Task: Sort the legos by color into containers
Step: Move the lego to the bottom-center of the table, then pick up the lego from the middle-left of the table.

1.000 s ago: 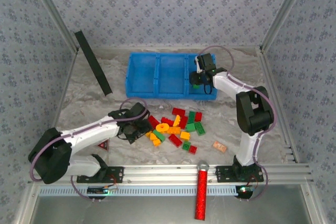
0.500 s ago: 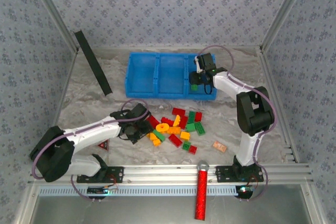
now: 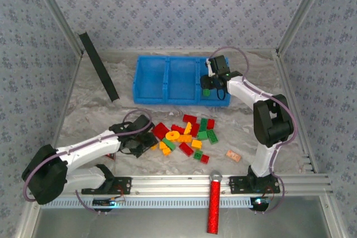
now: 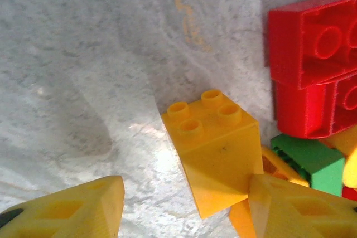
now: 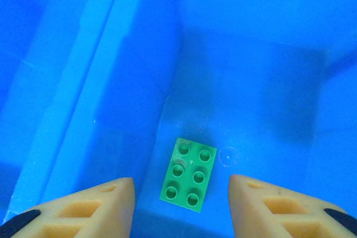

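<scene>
Legos in red, green and yellow lie in a loose heap on the marbled table, closer to its near edge than its far one and about midway between its sides. One green brick lies apart from them, flat and studs up on the floor of the right-hand compartment of the containers — the blue three-part bin set toward the table's far edge. My right pincer hangs over that brick with its jaws apart, holding nothing.

My left pincer is down at the left edge of the heap, jaws apart, astride a yellow brick that sits studs up on the table. The finger on the right of the wrist view seems to touch the brick's lower corner — I can't be sure this close in — while the other one stands clear of it with bare table between. Just past the yellow brick are two red bricks, one against the other, and a second green brick below them.

A peach block lies to the right of the heap, apart from it. A black strip lies slanted toward the far left corner.
</scene>
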Available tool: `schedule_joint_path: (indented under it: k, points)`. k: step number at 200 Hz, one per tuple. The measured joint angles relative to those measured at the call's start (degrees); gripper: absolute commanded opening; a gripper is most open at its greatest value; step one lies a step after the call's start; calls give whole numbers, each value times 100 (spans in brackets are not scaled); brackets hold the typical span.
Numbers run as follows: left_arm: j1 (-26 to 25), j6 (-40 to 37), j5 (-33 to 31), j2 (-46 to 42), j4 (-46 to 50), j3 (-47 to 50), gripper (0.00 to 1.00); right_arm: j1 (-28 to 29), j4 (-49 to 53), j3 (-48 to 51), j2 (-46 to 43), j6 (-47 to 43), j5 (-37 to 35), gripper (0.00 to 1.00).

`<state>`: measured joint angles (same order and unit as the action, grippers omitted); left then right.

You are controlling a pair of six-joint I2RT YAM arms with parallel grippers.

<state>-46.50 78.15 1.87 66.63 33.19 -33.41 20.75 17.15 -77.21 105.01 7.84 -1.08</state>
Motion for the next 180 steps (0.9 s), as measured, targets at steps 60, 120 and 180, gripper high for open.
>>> schedule_joint_path:
  k: [60,120,180]
  points:
    - [11,-59,-168,-492,435,-116,67,17,4,0,-2,0,-20,49]
    - [11,-107,-271,-544,431,-317,71,44,20,0,-2,2,-20,51]
    - [9,61,-280,-304,201,-74,71,79,85,72,-157,2,-15,56]
